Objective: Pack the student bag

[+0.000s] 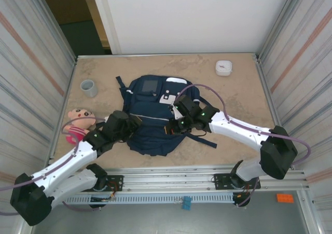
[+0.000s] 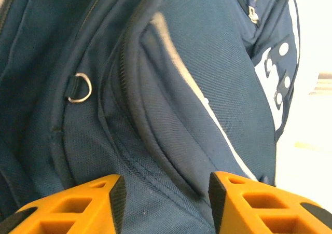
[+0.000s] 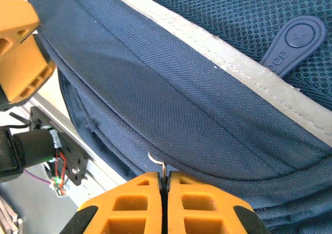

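The student bag (image 1: 155, 114) lies flat in the middle of the table, navy with white-grey patches near its far end. Its fabric and pale stripe (image 2: 207, 109) run across the left wrist view, with a small metal D-ring (image 2: 79, 87) on the side. My left gripper (image 1: 136, 124) is at the bag's left edge, open (image 2: 167, 197), its orange fingers standing either side of a zip seam. My right gripper (image 1: 174, 126) sits on the bag's near right part, shut (image 3: 163, 184) on a small metal zip-pull ring (image 3: 158, 164). One left finger (image 3: 21, 52) shows beyond the bag in the right wrist view.
A pink-and-white doll (image 1: 78, 122) lies left of the bag beside my left arm. A grey cup (image 1: 88, 87) stands at the back left. A small white round container (image 1: 223, 67) sits at the back right. Striped curtains close in both sides.
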